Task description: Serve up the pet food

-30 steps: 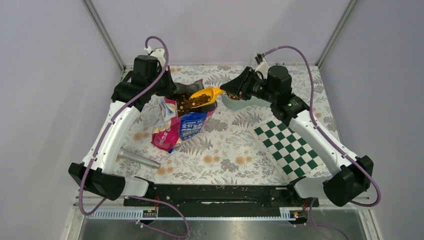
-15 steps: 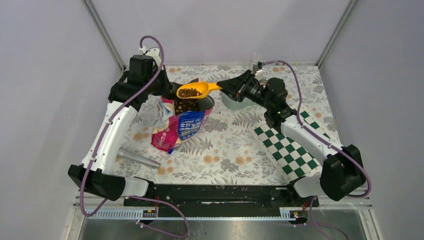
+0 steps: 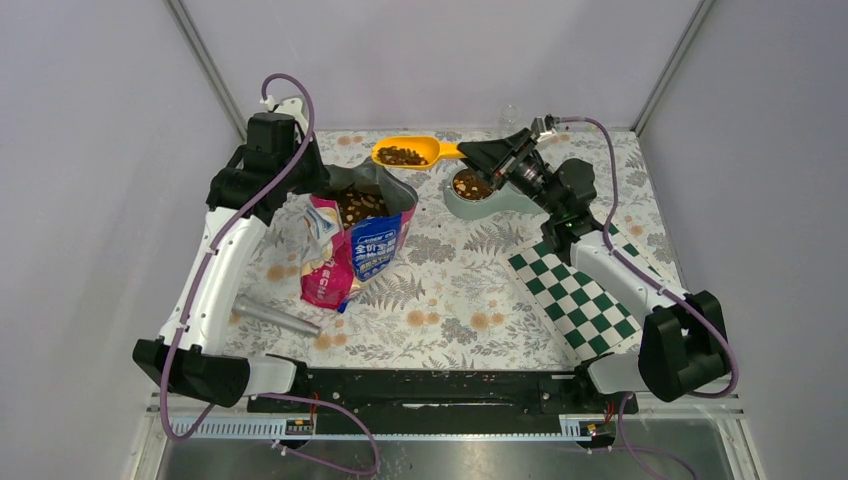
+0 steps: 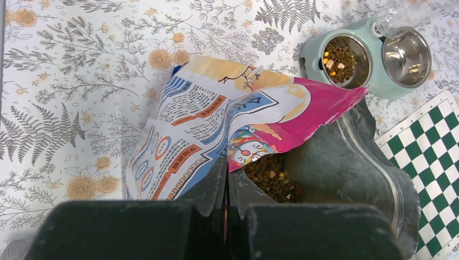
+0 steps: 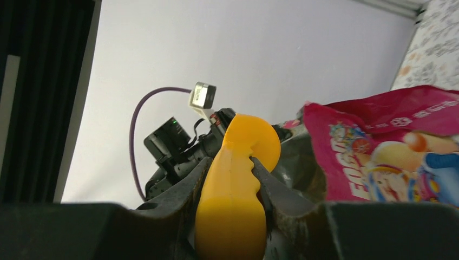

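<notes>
Your right fingers [image 3: 468,152] are clamped on the handle of the orange scoop [image 3: 405,153]. It hangs level and loaded out ahead of the fingertips, clear of the bag [image 3: 355,250]. The step in hand, as I judge it, is carrying that load to the feeder [image 3: 505,205] and tipping it in.

The feeder's filled cup lies below the fingertips and slightly back toward your wrist, not under the scoop's bowl. Draw the scoop back along its own handle line first, and keep it level while you travel. Roll the wrist only once the scoop's lip sits over that cup, and roll slowly, because loose pellets go all at once and bounce onto the counter [image 3: 450,290]. Pour low over the rim. Aim for the cup that already holds food, not the bare steel cup [image 4: 406,49] beside it.

Your left fingers [image 4: 226,184] are pressed shut on the bag's rim, holding the mouth up and open. Leave them there, since letting go will probably let the bag slump.

The pet food [image 3: 402,155] is small dry kibble, brown with a few paler tan pieces. One shallow heap rides in the scoop ahead of the right fingers. More lies deep in the bag just beyond the left fingertips [image 4: 270,176]. Another layer sits in the feeder's cup [image 4: 338,57], farther out past the bag's mouth.
</notes>
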